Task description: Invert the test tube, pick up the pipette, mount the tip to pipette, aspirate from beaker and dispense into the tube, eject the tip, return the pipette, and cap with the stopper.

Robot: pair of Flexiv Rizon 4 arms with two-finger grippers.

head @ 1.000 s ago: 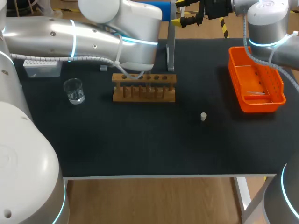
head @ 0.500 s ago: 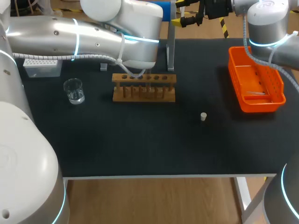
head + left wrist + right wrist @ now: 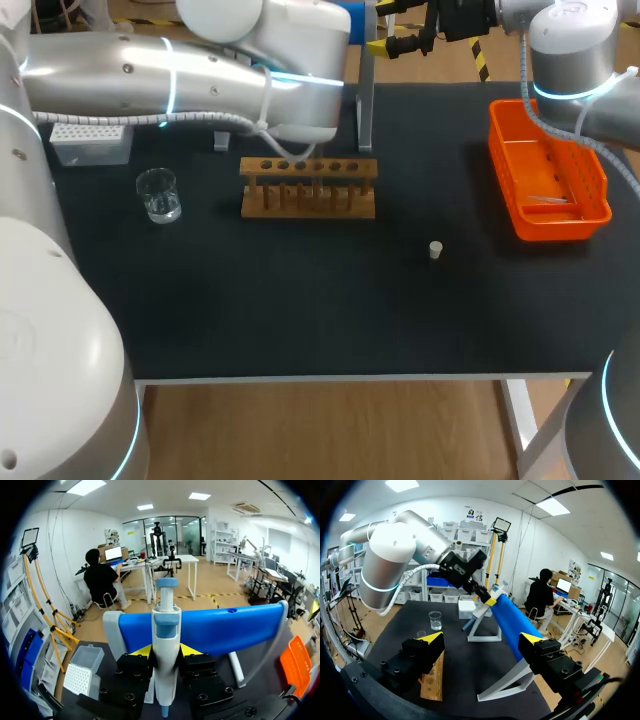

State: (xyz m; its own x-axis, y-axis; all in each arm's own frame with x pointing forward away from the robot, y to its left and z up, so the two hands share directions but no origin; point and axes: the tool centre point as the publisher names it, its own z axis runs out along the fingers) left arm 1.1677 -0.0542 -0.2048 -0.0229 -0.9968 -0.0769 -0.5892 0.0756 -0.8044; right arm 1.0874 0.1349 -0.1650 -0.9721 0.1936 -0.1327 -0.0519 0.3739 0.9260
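My left gripper is shut on the white and blue pipette, which stands upright in front of the blue bar of its stand. In the head view the left arm covers that gripper near the stand. Below it sits the wooden tube rack. The beaker is at the left, the tip box behind it, and the small stopper lies right of the middle. My right gripper is open and empty, held high at the back, facing the stand and the pipette.
An orange tray stands at the right with a small clear item in it. The rack lies below the right gripper's left finger, and the beaker is farther ahead. Bare black mat stretches along the front.
The left arm has shifted slightly to the right over the rack. The right arm and the items on the table have not moved.
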